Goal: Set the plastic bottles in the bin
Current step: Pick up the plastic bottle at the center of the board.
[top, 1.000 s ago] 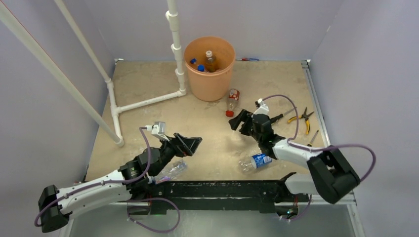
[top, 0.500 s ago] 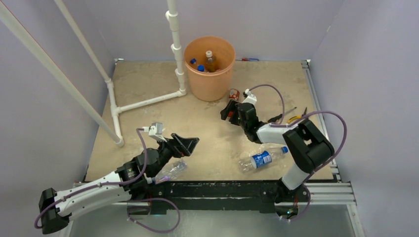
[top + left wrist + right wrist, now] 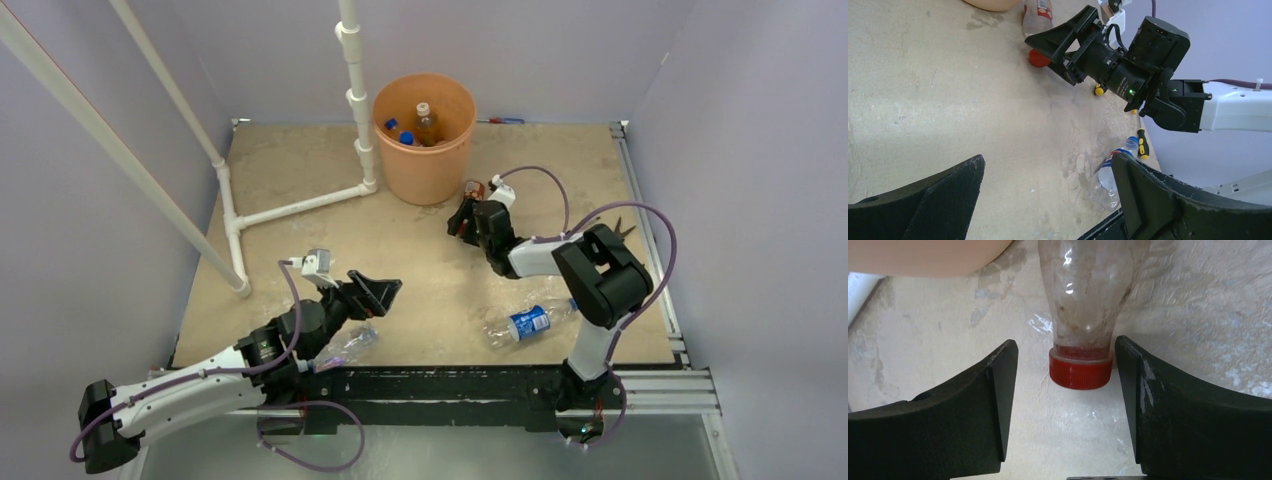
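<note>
Left gripper [image 3: 385, 290]: held wide open above the table [image 3: 300, 170], nothing between the jaws; barely shifted in 1 second.
Clear bottle [image 3: 350, 345]: lying by the left arm at the near edge.
Bin [image 3: 425, 170]: set at the far side; 3 bottles are seen inside.
Red-capped bottle [image 3: 1083, 295]: lying just beside the Bin, cap turned away from it.
Right gripper [image 3: 1065, 342]: brought forward from mid-table; jaws spread, now flanking the cap, no contact seen. Closing is judged the next step.
Pepsi bottle [image 3: 527, 323]: left at the near edge; 3 bottles judged outstanding.

Bright, even, diffuse light; shadows on worktop [image 3: 290, 160] faint, soft-edged. Small glints on red-capped bottle [image 3: 1088, 300]. All views sharp.
</note>
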### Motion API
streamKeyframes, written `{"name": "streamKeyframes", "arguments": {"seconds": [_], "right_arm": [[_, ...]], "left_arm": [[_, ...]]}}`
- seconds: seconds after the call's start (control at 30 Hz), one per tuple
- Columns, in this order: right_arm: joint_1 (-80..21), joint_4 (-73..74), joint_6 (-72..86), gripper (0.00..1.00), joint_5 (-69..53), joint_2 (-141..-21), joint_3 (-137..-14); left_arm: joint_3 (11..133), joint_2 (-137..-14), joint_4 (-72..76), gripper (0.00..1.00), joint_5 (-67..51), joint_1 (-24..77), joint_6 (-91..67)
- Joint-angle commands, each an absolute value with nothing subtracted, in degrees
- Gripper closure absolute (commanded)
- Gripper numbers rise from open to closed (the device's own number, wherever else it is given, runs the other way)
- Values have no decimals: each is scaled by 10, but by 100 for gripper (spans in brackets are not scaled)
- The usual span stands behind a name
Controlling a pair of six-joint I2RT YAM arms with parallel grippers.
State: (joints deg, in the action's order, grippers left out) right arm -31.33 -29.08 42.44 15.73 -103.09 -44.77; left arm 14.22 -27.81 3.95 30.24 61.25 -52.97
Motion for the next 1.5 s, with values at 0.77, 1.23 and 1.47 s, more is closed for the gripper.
{"name": "streamKeyframes", "arguments": {"seconds": [0.77, 1.23, 1.47], "right_arm": [[-358, -283, 385, 100, 49, -783, -268], [-435, -398, 348, 100, -296, -395, -111], [-437, -506, 371, 100, -394, -418, -96]], "left_arm": [[177, -266, 6, 1, 355, 613, -520], [223, -277, 172, 1, 300, 613, -320], [241, -263, 255, 1, 169, 613, -268]]}}
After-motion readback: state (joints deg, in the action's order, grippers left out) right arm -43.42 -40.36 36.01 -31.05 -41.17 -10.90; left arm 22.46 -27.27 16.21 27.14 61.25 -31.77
